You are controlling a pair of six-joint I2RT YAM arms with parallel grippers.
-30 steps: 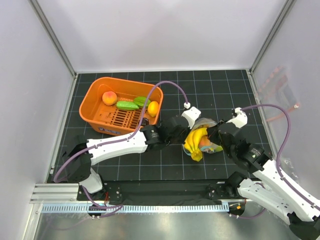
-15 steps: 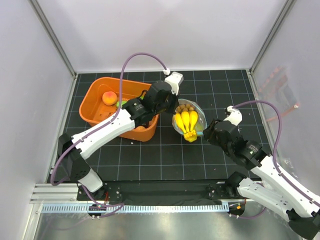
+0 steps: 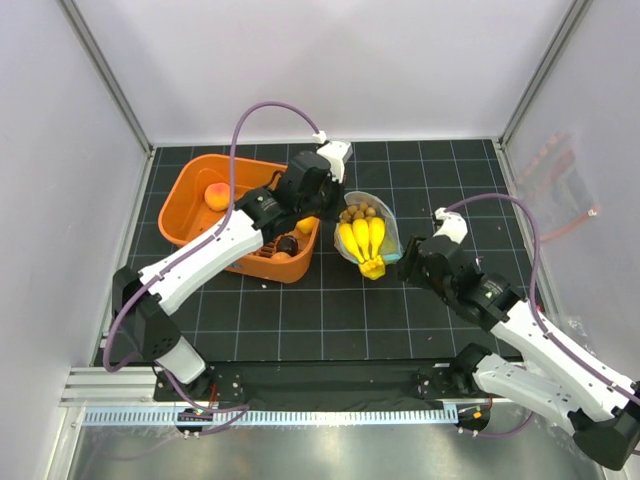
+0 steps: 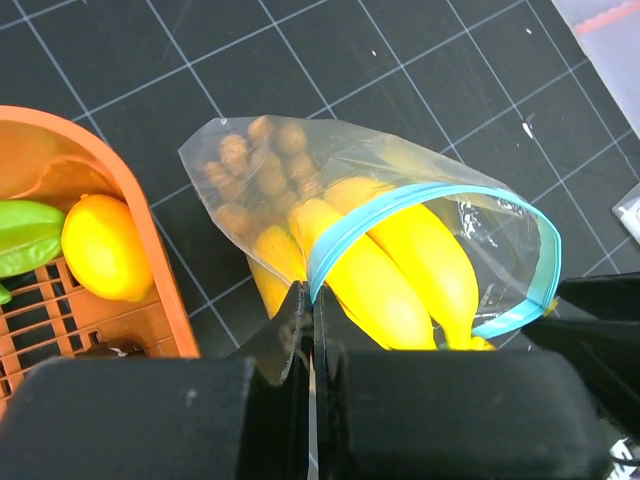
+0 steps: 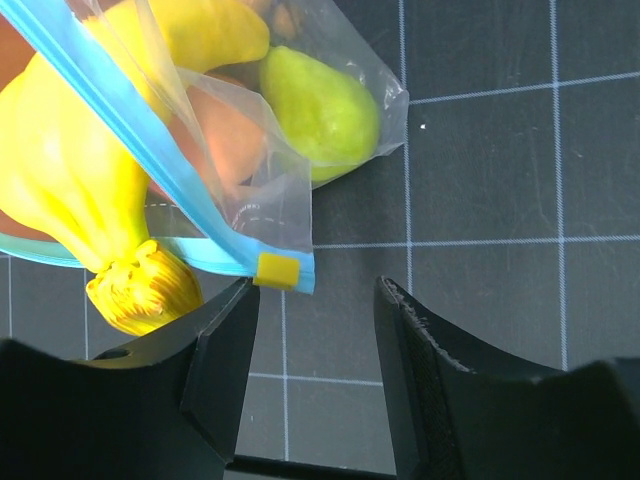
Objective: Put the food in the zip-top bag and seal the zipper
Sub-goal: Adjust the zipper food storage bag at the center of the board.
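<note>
Since a second back, the left arm had swung up and carried the bag a little closer to the basket. The right claw had let go and opened up.

So the left claw (image 4: 311,300) was pinched fully closed on the teal zipper (image 4: 340,235), and the zip-top bag (image 4: 490,225) trailed off it with its mouth held open in a loop. Couldn't tell if the bag's bottom rested on the desk (image 3: 450,180). Inside sat the yellow banana bunch (image 4: 385,285), its stem end sticking out past the teal strip. Deeper in, toward the upper left of that wrist view, were the brown balls (image 4: 262,165).

Over in its own wrist view, the right claw (image 5: 315,290) stood roughly halfway open with nothing between its fingers. The bag's corner with the little yellow slider (image 5: 277,270) sat just beside the finger on the left of that view, touching or not I couldn't say. Through the plastic there showed a green pear (image 5: 320,105) and an orange-pink peach (image 5: 215,140).

Further out, the orange basket (image 4: 150,225) stood just left of the bag with a lemon (image 4: 103,247), a green piece (image 4: 25,235) and a second peach (image 3: 218,196) in it. Another clear bag (image 3: 565,190) with a pink-red strip was at the far right of the top view, well apart.
</note>
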